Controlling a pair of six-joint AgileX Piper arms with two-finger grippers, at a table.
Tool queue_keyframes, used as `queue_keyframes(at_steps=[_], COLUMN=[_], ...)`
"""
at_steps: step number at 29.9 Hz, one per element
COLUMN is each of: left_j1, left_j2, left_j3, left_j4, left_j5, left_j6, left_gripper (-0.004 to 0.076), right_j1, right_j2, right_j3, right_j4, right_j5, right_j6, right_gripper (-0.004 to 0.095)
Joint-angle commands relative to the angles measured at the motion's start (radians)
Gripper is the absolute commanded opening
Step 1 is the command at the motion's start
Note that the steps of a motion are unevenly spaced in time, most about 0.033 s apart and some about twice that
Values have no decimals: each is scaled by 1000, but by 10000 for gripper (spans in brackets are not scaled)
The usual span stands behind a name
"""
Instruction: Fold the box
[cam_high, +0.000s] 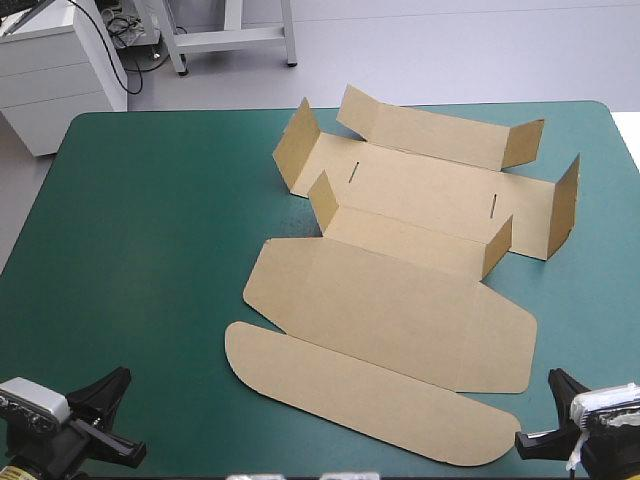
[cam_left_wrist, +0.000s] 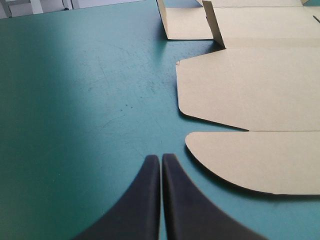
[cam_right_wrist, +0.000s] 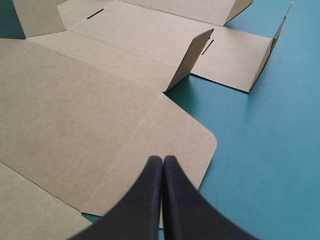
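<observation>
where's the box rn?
High view: the box lies mostly flat on the table, right of centre, far flaps raised, its rounded flap nearest the robot, between the left gripper and right gripper.

We show only along the bottom edge of the high view. Our left gripper (cam_high: 108, 415) sits in the lower left corner of the frame, its black fins angled toward the frame's middle. Our right gripper (cam_high: 552, 412) sits in the lower right corner, mirrored and also angled inward. The two are well apart, one at each side. In the left wrist view, our left gripper (cam_left_wrist: 161, 159) has its two black fingers (cam_left_wrist: 142, 200) pressed together into one pointed arch, with only a thin seam between them. In the right wrist view, our right gripper (cam_right_wrist: 162, 159) stands the same way, its fingers (cam_right_wrist: 182, 205) meeting tip to tip in a single arch.
</observation>
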Motion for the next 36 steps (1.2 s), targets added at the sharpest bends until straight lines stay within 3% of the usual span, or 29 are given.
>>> queue_keyframes(at_steps=[1, 7, 10, 12, 18, 20, 30, 36], left_j1=[-3, -3, -3, -3, -3, -3, -3, -3], left_j2=[17, 17, 17, 17, 17, 17, 17, 17], left_j3=[-21, -21, -21, -21, -21, -21, -21, -21], left_j4=[2, 2, 2, 2, 2, 2, 2, 2], left_j5=[-77, -77, -77, -77, -77, -77, -77, -77], left_j6=[-5, -5, -5, -5, -5, -5, -5, -5], left_gripper=[-8, -8, -8, -8, -8, -8, -8, -8], right_j1=[5, 5, 5, 5, 5, 5, 5, 5], right_j2=[16, 16, 16, 16, 16, 16, 67, 256], right_j3=[-21, -21, -21, -21, -21, -21, -74, -190], right_j4=[5, 5, 5, 5, 5, 5, 3, -2], right_j5=[-71, -71, -71, -71, -69, -69, -65, -60], right_j6=[-5, -5, -5, -5, -5, -2, 104, 133], right_gripper=[-20, -11, 42, 129, 555, 650, 623, 616])
